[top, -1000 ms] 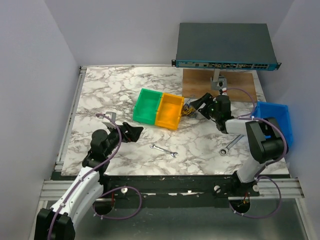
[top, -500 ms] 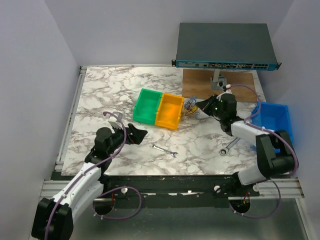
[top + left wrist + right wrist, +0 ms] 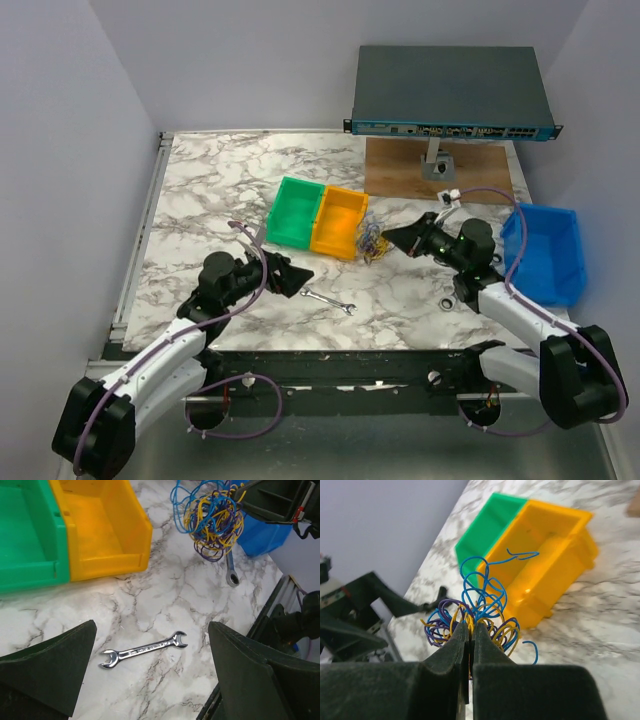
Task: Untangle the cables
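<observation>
The cables (image 3: 475,617) are a small tangle of thin blue, yellow and purple wires. My right gripper (image 3: 470,630) is shut on them, and the bunch hangs from its tips just right of the yellow bin (image 3: 340,222). In the top view the cables (image 3: 372,240) sit beside the right gripper (image 3: 392,240). The left wrist view shows the cables (image 3: 210,517) at the upper right. My left gripper (image 3: 300,279) stands wide open low over the table, nothing between its fingers (image 3: 47,667), with a small wrench (image 3: 144,649) ahead of it.
A green bin (image 3: 295,210) adjoins the yellow one. A second wrench (image 3: 455,296) lies by the right arm. A blue bin (image 3: 545,255) stands at the right edge. A wooden board (image 3: 400,175) and a network switch (image 3: 450,95) on a stand are at the back.
My right gripper closed on the cables and pulled them toward the near edge. My left arm moved to the right toward the small wrench, still open.
</observation>
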{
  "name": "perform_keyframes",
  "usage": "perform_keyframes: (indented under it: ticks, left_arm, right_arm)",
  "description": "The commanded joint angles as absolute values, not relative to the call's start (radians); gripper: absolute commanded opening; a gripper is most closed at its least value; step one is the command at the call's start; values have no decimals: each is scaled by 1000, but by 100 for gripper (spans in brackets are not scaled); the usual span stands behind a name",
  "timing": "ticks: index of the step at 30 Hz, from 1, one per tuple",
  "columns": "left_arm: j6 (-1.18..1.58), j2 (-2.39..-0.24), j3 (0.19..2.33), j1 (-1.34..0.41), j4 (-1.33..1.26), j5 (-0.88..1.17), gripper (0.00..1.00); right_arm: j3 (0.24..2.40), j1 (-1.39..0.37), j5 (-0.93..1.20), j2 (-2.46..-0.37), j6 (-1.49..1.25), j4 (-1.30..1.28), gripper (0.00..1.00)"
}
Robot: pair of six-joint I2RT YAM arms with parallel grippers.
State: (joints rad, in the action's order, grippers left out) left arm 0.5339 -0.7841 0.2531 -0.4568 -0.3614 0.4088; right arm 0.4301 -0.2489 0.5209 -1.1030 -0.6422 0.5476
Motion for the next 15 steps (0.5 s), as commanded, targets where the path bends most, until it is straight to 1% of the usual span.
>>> perform_keyframes:
  ticks: [1,3,6,11,15]
  left_arm:
    - [501,-822,284,-500,-460,514,99]
    - [496,-842,291,-518,-467,515,99]
    - [491,-871,303,-543,-475,514,98]
    - [479,-902,321,-586,-481,497,99]
    - [473,-948,342,-625,-489,502,99]
  right_arm:
    - [376,-338,739,-1154,-624,773,0]
    - [378,-396,726,-1176,-593,787,1]
    - [413,-460,717,-1179,-554,726,0]
    - [404,-510,698,-1138,-562,724,1]
    - [412,-541,701,-1150,-598,749,1]
